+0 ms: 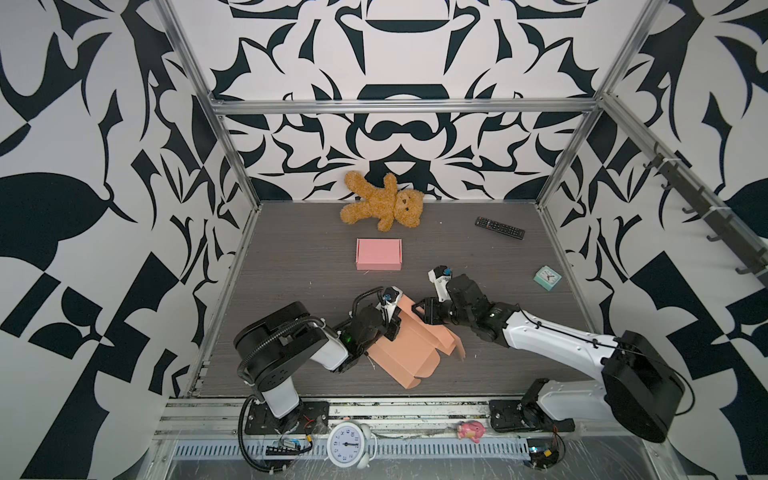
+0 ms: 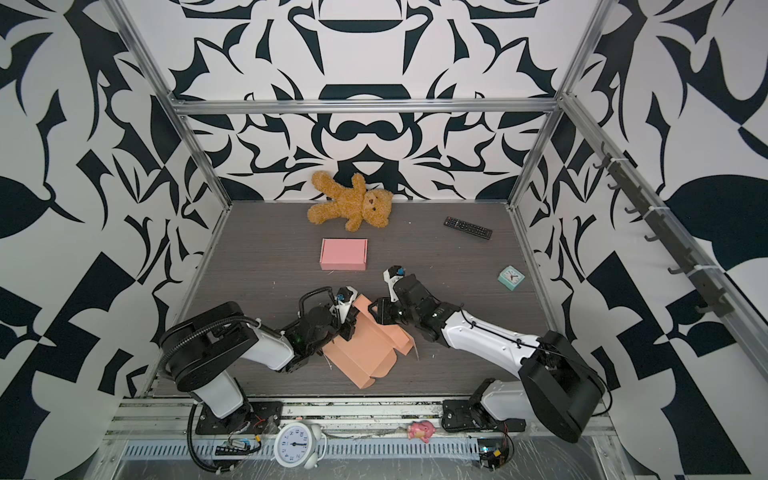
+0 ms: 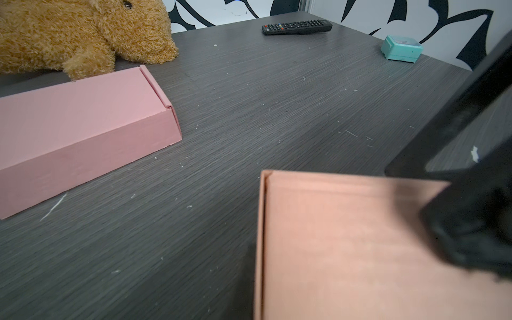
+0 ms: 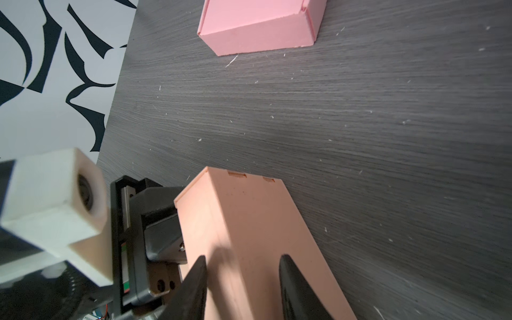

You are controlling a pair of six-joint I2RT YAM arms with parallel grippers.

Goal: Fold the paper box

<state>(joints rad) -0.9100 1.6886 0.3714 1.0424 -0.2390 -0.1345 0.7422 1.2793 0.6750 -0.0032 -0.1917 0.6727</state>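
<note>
Subject: peach paper box point(image 1: 409, 347), a part-formed card blank lying on the dark wood-grain table point(image 1: 291, 299). It sits on the robot's side of the closed pink box point(image 1: 378, 253), well apart from it and slightly right of it in both top views. One long wall is raised, with two tab slots point(image 4: 250, 176) showing at its end; the remaining flaps lie flat or half-lifted. The left gripper point(image 1: 392, 326) is against the blank's edge that faces up and left in both top views. One black finger point(image 3: 471, 227) lies on a peach panel, but its partner can't be made out, so whether the panel is clamped cannot be told. The right gripper point(image 4: 244, 257) is over the raised wall, fingers point(image 4: 199, 277) spread apart with the panel face beneath them and no grip evident. Assessment: the card looks light and thin, stiff across each panel, willing to bend only at the scored creases, and likely to slide on the smooth table. Excess squeeze would probably dent it. Recommended hold is at a free panel edge close to a crease, with the other gripper pinning the base panel flat.
</note>
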